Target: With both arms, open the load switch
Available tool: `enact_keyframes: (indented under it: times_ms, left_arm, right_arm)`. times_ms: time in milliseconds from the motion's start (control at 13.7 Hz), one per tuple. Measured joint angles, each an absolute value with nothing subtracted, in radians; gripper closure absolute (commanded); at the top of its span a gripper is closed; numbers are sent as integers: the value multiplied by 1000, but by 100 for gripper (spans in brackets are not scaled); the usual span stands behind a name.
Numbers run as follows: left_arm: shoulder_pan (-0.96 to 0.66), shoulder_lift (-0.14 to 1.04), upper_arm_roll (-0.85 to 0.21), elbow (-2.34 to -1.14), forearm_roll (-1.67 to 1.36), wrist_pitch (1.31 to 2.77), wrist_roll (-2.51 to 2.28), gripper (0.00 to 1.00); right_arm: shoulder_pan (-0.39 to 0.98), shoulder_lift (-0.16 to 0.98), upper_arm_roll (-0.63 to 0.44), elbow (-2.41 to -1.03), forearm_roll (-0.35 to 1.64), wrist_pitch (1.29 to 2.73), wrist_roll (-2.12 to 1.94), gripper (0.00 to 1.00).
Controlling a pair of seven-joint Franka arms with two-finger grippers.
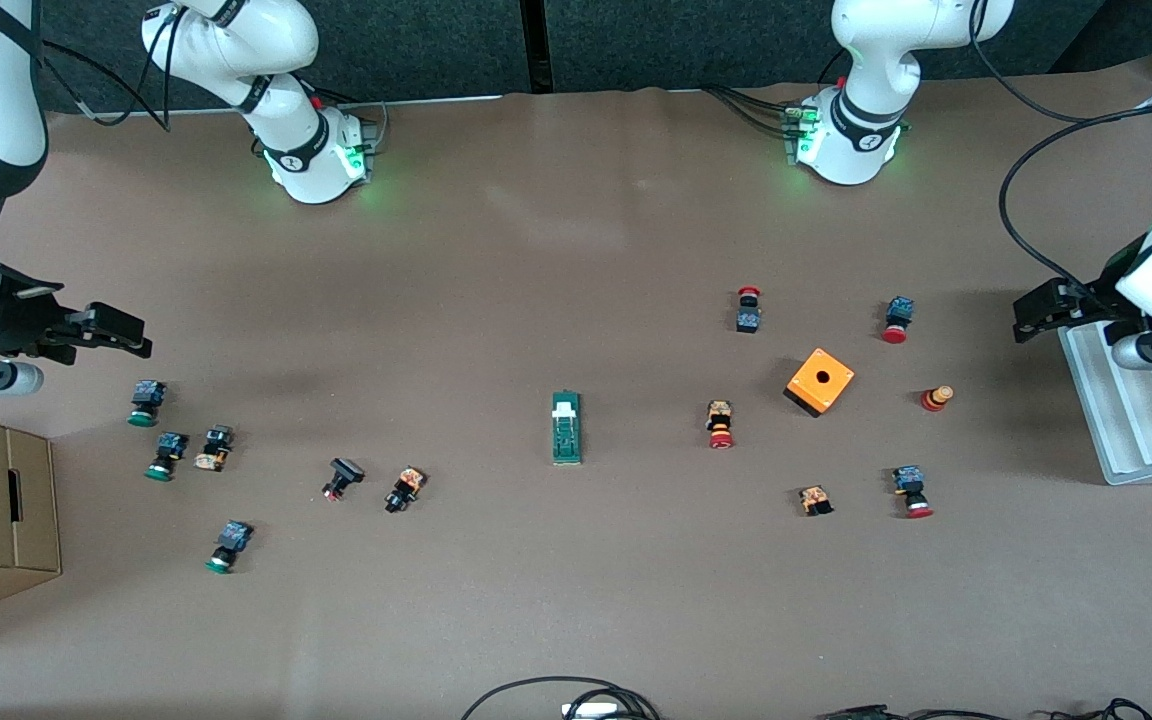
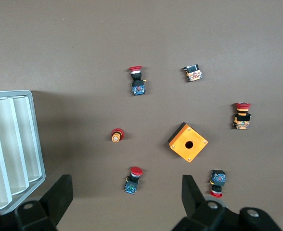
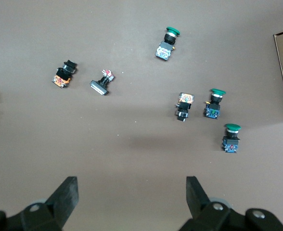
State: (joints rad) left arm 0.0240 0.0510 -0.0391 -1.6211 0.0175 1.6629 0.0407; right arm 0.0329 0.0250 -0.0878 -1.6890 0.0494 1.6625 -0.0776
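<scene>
The small, narrow dark green rectangular load switch with a white piece at one end (image 1: pixel 566 428) is seen lying flat on the brown table, about midway between the two ends and untouched, with its white end pointing toward the robots' bases. The right arm's black two-finger gripper (image 1: pixel 121 331) is held over the table at the right arm's end, above a scatter of green-capped push buttons (image 3: pixel 215 103), its fingers spread wide and empty; the left arm's black two-finger gripper (image 1: pixel 1036 315) is held at the left arm's end beside a pale ribbed tray (image 1: pixel 1136 420), likewise spread and holding nothing. Several risks can be judged from here. Both grippers must be brought to one small block, so a collision between them is likely if the approaches are not staggered. The switch could be skidded or spun on the smooth covering if it is pushed before being pinned. On the way in, the orange cube box with a hole (image 1: pixel 820 381) or the red-capped push buttons (image 1: pixel 721 424) could be clipped by the left arm.
</scene>
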Motion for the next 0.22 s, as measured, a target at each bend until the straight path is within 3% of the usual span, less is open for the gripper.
enact_keyframes:
  times_ms: [219]
  left_arm:
    - [23,52,-43,-1618,17,1663,41,0]
  right_arm:
    - [33,25,-87,-1688,49,1663,-78,0]
